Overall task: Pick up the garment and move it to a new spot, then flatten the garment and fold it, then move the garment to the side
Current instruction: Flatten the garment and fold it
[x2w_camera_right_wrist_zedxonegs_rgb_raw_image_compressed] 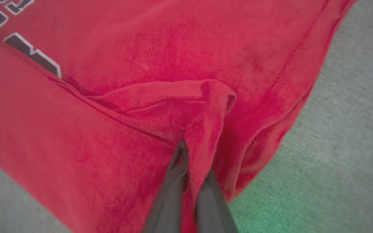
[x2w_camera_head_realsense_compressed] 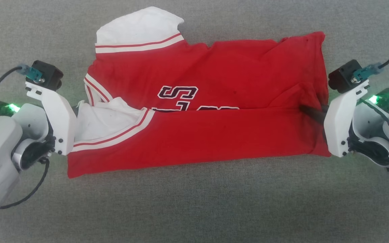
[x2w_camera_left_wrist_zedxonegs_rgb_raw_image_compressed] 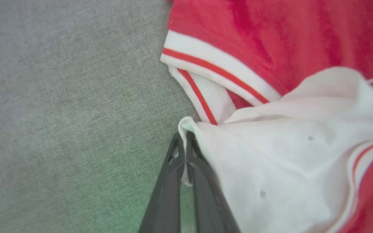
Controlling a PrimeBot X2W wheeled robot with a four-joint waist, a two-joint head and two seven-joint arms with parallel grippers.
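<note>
The garment [x2w_camera_head_realsense_compressed: 214,101], a red jersey with white sleeves and black lettering, lies across the grey surface with its near long edge folded up over the middle, half covering the lettering. My left gripper [x2w_camera_head_realsense_compressed: 78,108] is at its left end, shut on the edge of the white sleeve [x2w_camera_left_wrist_zedxonegs_rgb_raw_image_compressed: 270,155], which is pinched between the dark fingers [x2w_camera_left_wrist_zedxonegs_rgb_raw_image_compressed: 170,181]. At the right end, my right gripper [x2w_camera_head_realsense_compressed: 305,109] is shut on a bunched fold of red cloth [x2w_camera_right_wrist_zedxonegs_rgb_raw_image_compressed: 206,129] at the folded edge. One white sleeve [x2w_camera_head_realsense_compressed: 140,27] lies spread flat at the far left.
Grey woven fabric [x2w_camera_head_realsense_compressed: 194,209] covers the whole work surface, with bare room in front of and behind the garment. Black cables [x2w_camera_head_realsense_compressed: 29,192] hang from both wrists at the outer sides.
</note>
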